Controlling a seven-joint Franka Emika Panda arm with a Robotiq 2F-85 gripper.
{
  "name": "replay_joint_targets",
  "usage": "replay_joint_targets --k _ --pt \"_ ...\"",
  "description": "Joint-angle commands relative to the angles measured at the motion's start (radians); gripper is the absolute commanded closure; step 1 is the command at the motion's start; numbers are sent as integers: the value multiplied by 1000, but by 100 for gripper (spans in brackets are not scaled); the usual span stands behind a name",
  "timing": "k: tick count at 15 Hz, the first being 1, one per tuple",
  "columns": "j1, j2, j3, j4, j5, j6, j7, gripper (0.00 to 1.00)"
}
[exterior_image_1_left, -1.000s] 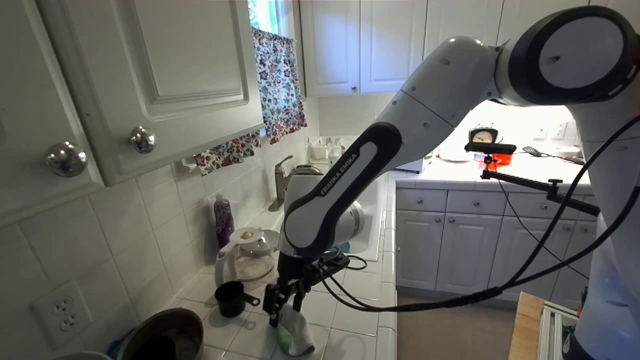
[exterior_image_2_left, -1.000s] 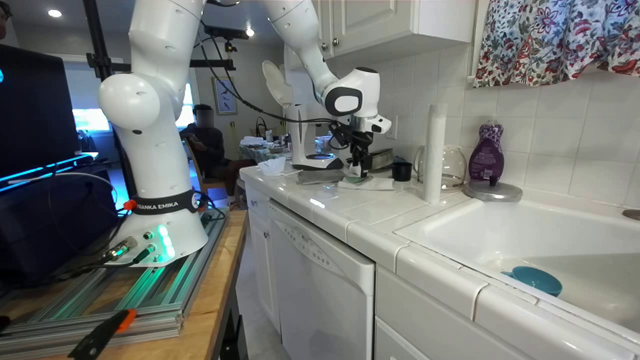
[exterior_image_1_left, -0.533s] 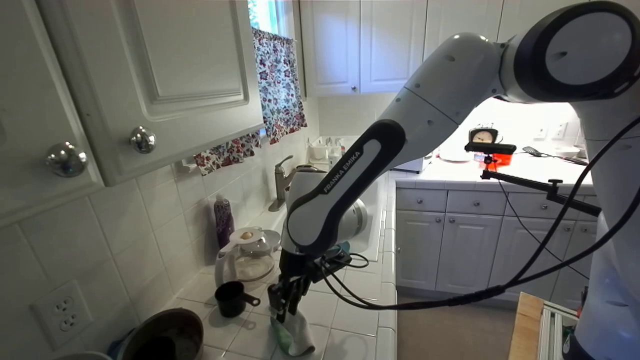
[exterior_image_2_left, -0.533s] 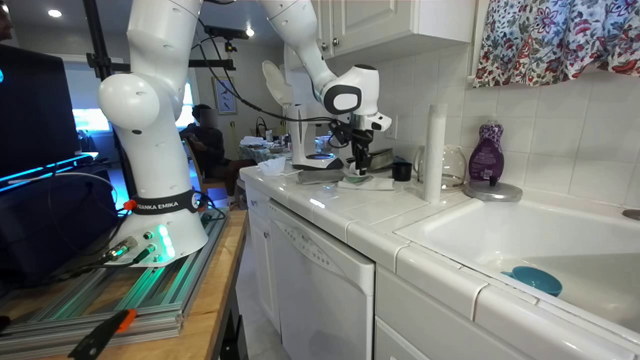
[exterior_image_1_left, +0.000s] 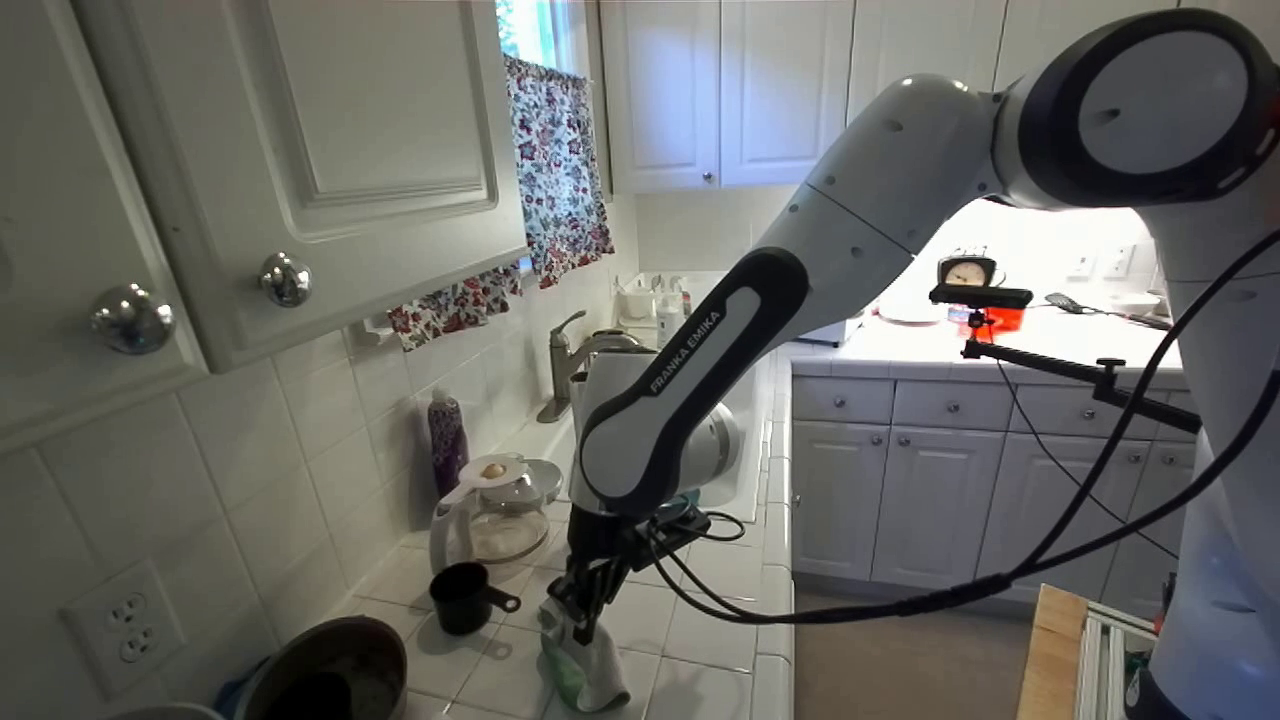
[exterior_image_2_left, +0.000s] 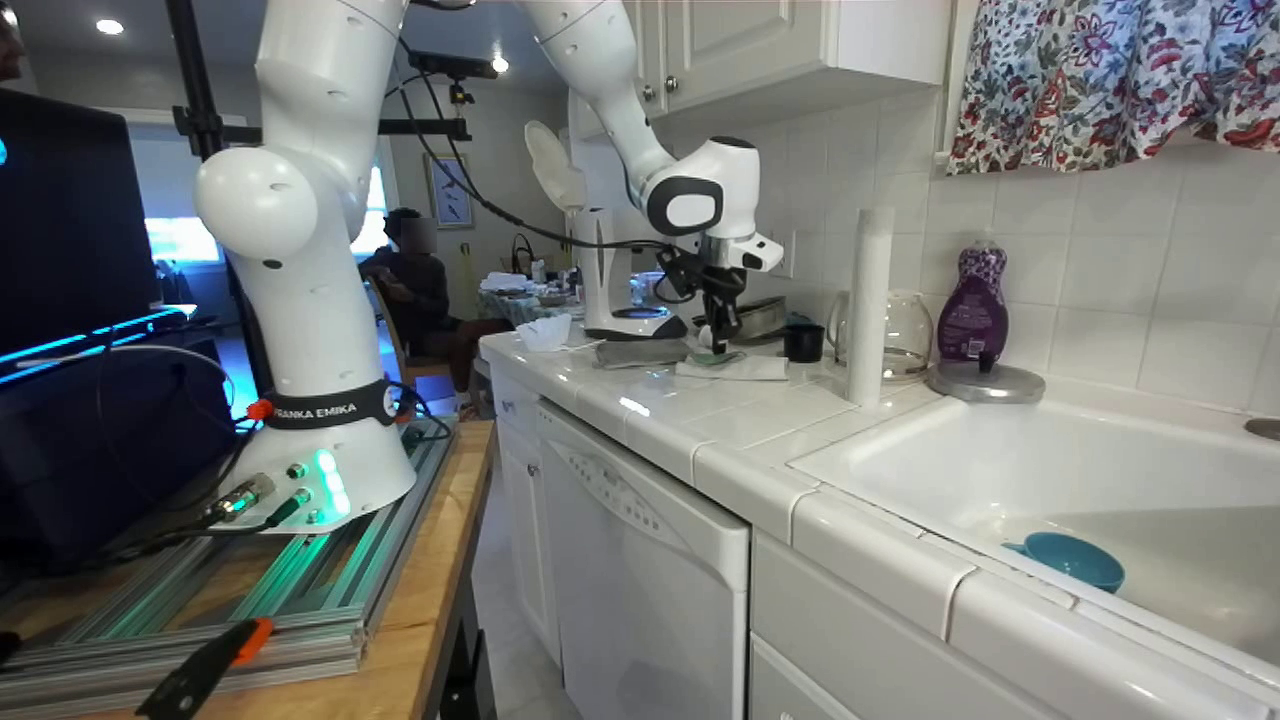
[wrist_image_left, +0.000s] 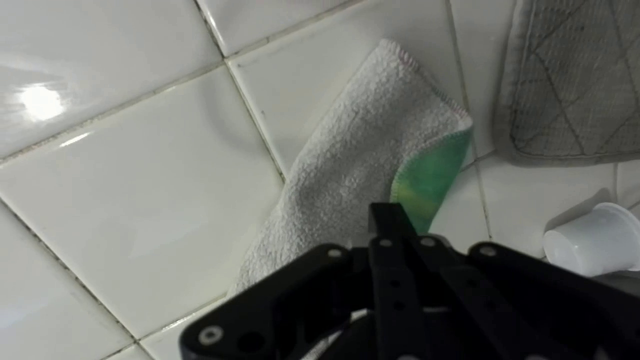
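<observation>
A light grey terry cloth (wrist_image_left: 345, 150) with a green-and-yellow folded corner lies on the white tiled counter. My gripper (wrist_image_left: 389, 215) points down over it, its jaws drawn together with no fabric showing between them. Whether the tips touch the cloth I cannot tell. In both exterior views the gripper (exterior_image_1_left: 583, 630) overlaps the cloth (exterior_image_1_left: 592, 682), whose far part it hides. A black measuring cup (exterior_image_1_left: 462, 600) stands beside it. A quilted grey mat (wrist_image_left: 575, 95) and a small white plastic cup (wrist_image_left: 590, 242) lie to the right in the wrist view.
A glass carafe (exterior_image_1_left: 507, 525), a purple soap bottle (exterior_image_2_left: 973, 300), a white upright roll (exterior_image_2_left: 870, 310) and a metal lid (exterior_image_2_left: 985, 382) stand along the counter. A dark pan (exterior_image_1_left: 330, 660) is near the wall. The sink (exterior_image_2_left: 930, 425) holds a teal cup (exterior_image_2_left: 1075, 560). Cabinets (exterior_image_1_left: 330, 130) hang above.
The gripper's fingers have come together from wide apart. In an exterior view the gripper has shifted slightly right over the cloth, which lies almost as before.
</observation>
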Motion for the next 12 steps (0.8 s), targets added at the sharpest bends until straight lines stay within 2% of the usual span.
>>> replay_joint_targets --k 1,12 --pt "-5 31 -1 16 15 -11 10 100" --pt "-4 115 10 77 4 -39 -5 100"
